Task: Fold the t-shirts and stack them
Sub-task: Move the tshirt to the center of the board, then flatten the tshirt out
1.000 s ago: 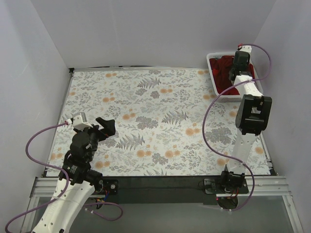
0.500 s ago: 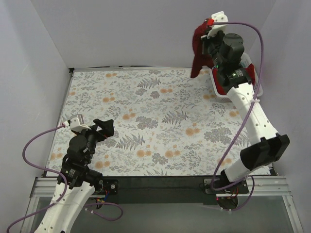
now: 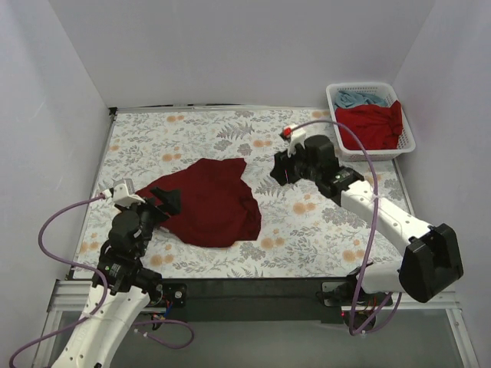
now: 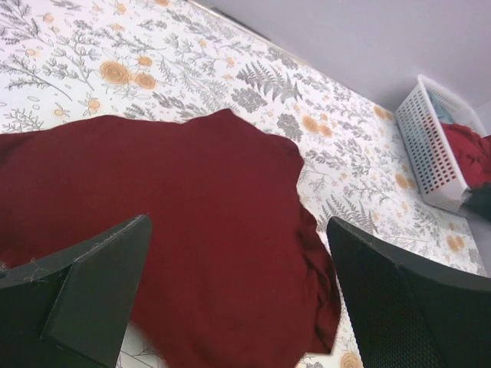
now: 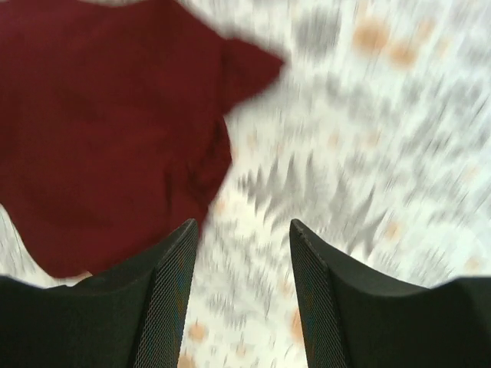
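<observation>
floral tabletop [image 3: 192, 130] carries the maroon t-shirt [image 3: 211, 203], lying rumpled just ahead of my left pincer [image 4: 238, 226]. its long axis runs roughly toward the right pincer [image 5: 243, 230], one corner pointing that way. both pincers gape empty, left wider.

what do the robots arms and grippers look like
The left arm and the right arm are both built of white links with chunky black joints. A purple cable loops loosely along each arm. The left gripper and the right gripper each have two flat black fingers with a fine mesh texture on their inner faces.
</observation>
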`<action>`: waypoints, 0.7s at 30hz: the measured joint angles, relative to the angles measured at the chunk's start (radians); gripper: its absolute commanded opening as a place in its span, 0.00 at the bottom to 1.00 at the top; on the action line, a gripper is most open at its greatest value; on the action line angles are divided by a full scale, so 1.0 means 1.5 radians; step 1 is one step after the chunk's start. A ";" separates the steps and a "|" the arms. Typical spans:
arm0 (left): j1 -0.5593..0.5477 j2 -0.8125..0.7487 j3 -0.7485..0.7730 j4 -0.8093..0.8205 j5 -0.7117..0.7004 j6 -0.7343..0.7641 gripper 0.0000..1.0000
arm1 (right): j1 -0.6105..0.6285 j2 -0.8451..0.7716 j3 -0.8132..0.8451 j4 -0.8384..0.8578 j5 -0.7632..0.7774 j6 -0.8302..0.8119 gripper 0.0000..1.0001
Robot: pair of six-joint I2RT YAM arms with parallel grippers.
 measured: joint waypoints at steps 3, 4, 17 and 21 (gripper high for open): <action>0.000 0.029 0.000 -0.003 0.001 -0.008 0.98 | -0.002 -0.027 -0.124 -0.048 -0.003 0.027 0.57; 0.000 0.041 0.000 -0.004 0.001 -0.011 0.98 | -0.002 -0.047 -0.159 -0.067 -0.009 0.034 0.57; 0.000 0.344 0.047 -0.053 0.072 -0.141 0.91 | 0.050 -0.103 -0.250 -0.024 -0.070 0.095 0.59; 0.000 0.385 0.047 -0.080 0.069 -0.195 0.82 | 0.072 -0.036 -0.244 -0.010 -0.066 0.105 0.59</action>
